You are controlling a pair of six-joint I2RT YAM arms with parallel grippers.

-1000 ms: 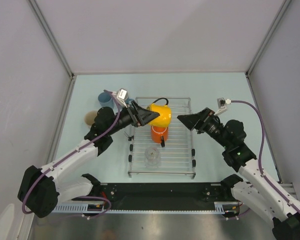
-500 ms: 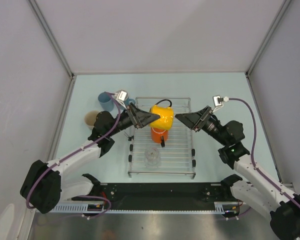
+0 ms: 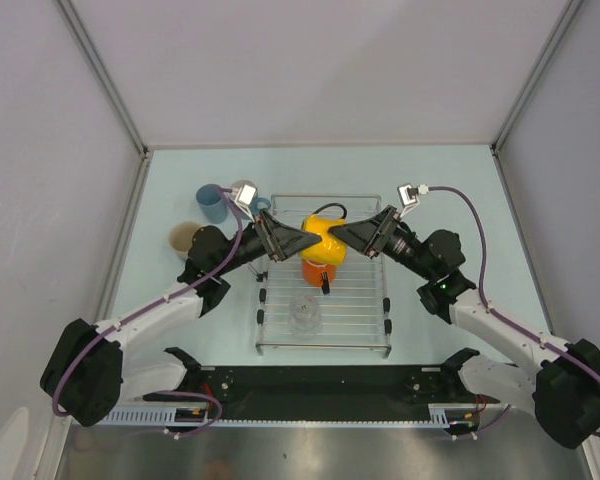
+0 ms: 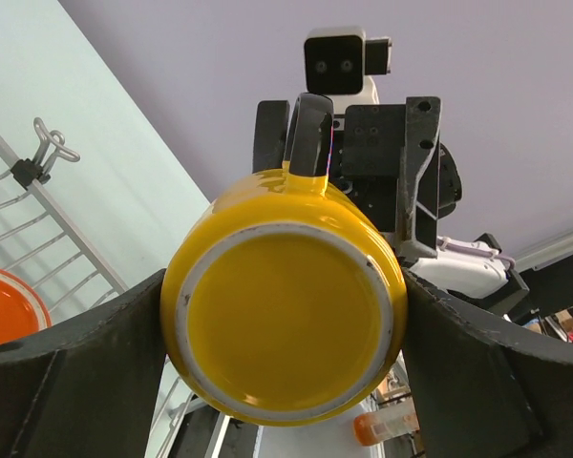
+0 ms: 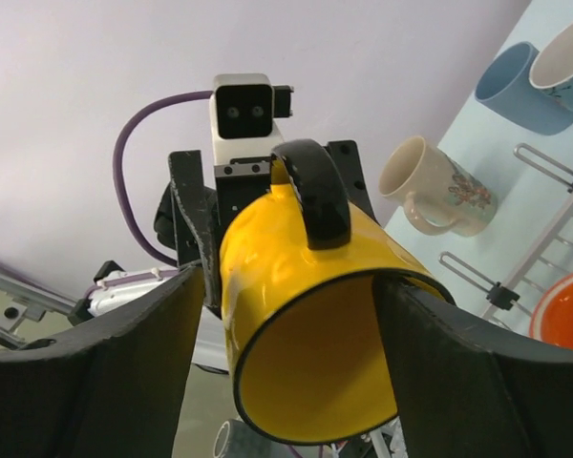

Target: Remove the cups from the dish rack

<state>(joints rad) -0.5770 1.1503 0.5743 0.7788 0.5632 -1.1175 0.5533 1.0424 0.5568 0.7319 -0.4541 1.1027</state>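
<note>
Left gripper (image 4: 282, 329) is pinching the yellow mug (image 3: 326, 243) at its base end, fingers spread mug-wide. Right gripper (image 5: 291, 367) is straddling the open rim, fingers wide, can't tell if it's squeezing. Dish rack (image 3: 365, 310) is sitting underneath both.

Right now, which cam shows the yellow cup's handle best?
Right wrist: the yellow cup faces it mouth-first, black handle on top, unobstructed. Left wrist sees mostly the base, handle edge-on behind. Top external shows only a thin black loop.
</note>
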